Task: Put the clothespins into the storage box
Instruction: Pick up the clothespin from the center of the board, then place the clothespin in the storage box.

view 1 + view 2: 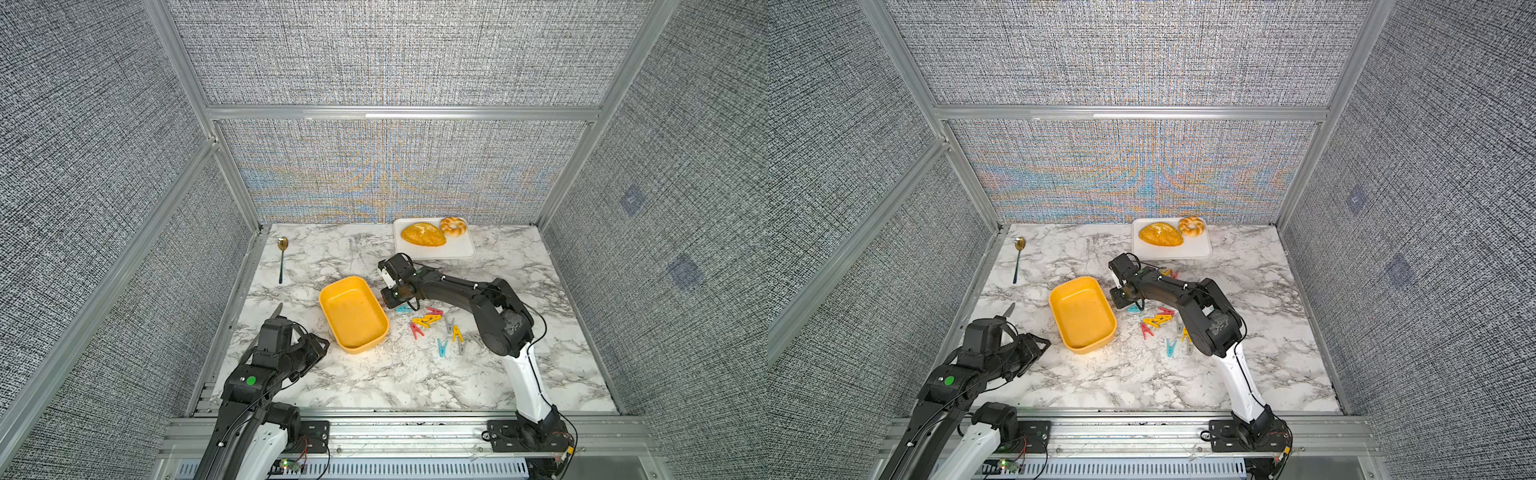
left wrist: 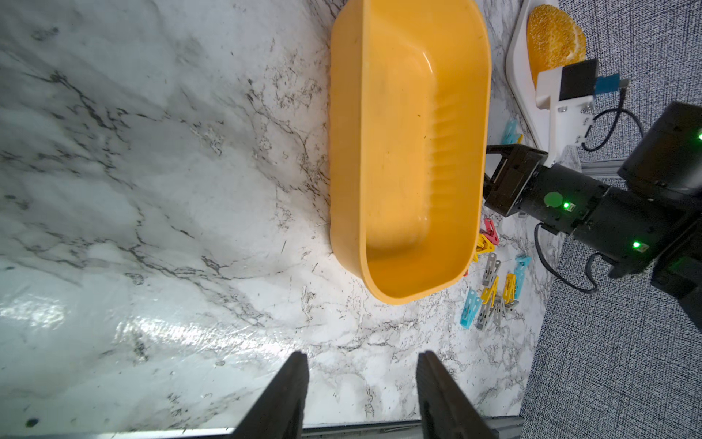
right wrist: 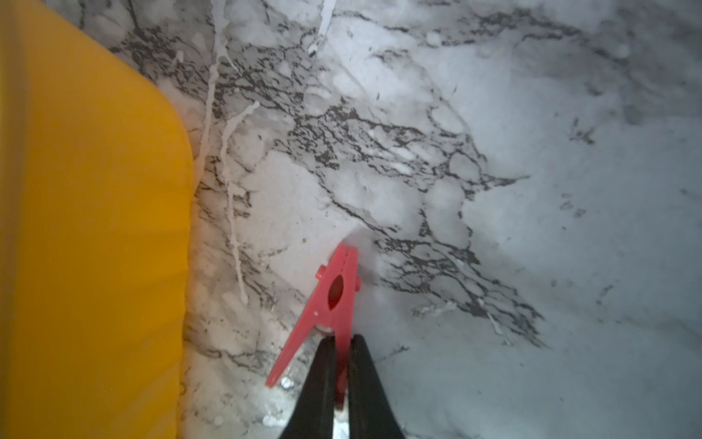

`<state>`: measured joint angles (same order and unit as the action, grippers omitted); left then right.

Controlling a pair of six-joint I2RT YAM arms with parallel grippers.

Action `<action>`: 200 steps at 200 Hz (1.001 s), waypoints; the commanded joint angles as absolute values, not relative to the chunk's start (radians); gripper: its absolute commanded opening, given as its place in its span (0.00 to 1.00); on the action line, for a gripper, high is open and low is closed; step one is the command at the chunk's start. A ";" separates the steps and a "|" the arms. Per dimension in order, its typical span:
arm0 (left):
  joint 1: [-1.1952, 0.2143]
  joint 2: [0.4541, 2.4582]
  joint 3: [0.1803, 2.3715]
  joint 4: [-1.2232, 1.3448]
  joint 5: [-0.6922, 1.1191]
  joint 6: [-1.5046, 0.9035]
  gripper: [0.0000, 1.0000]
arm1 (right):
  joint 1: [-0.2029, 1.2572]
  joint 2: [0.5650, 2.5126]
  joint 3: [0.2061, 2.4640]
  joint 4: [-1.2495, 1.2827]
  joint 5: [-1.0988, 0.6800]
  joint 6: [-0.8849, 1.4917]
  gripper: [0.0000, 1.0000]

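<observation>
I have the right jaws pinched shut on one leg of a red clothespin [image 3: 334,300], just beside the long wall of the storage box [image 3: 95,228]. Gripping a single leg leaves the other splayed free, and I judge that is hold enough for a short hop over the rim. Whether its nose rests on the desk [image 1: 374,382] or hangs just above it, I cannot tell. The box is empty in both top views, so this would be the first one in. The rest of the clothespins [image 1: 430,322] lie scattered on the desk near the box, on the side of the right arm [image 1: 457,286], which is why that arm does the picking. The left jaws stand apart with nothing between them, parked on the box's other side, out of the way.
</observation>
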<state>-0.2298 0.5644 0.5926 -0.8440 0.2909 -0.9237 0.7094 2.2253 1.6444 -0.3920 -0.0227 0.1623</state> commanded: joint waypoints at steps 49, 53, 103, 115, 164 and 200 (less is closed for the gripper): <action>-0.230 0.596 0.673 -0.761 0.295 -0.920 0.52 | 0.705 2.056 1.586 -0.421 0.045 0.175 0.00; -0.230 0.601 0.679 -0.753 0.296 -0.920 0.53 | 0.706 2.041 1.581 -0.424 0.046 0.175 0.00; -0.230 0.723 0.759 -0.674 0.297 -0.890 0.56 | 0.745 1.876 1.537 -0.460 0.017 0.188 0.00; -0.229 0.755 0.780 -0.660 0.301 -0.882 0.57 | 0.765 1.850 1.531 -0.461 0.002 0.197 0.00; -0.229 0.839 0.836 -0.640 0.251 -0.851 0.61 | 0.880 1.864 1.587 -0.473 -0.040 0.239 0.00; -0.216 0.880 0.852 -0.646 0.231 -0.820 0.63 | 0.954 1.967 1.681 -0.489 -0.033 0.247 0.00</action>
